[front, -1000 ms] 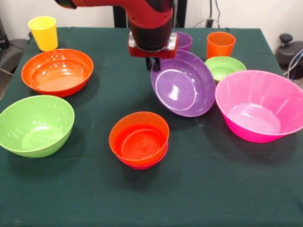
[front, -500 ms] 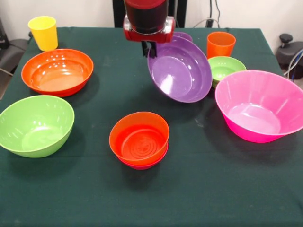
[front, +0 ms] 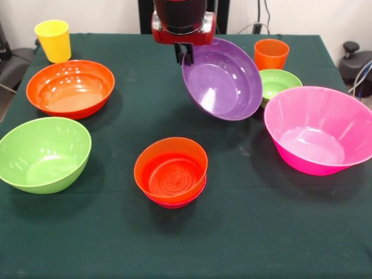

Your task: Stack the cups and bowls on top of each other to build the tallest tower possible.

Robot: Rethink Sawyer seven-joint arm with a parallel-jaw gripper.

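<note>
— So where's the purple bowl (front: 222, 79) against the gripper (front: 185, 53)?

— I see it hanging just below, rim pinched in the fingers, tilted steeply, clear of the table (front: 116, 244), beside the small green bowl (front: 278, 82).

— And the arm (front: 181, 17)?

— I have it coming straight down from the top edge, behind the tower (front: 171, 171).

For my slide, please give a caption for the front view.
Sawyer gripper lifts the tilted purple bowl by its rim, above the table.
</note>
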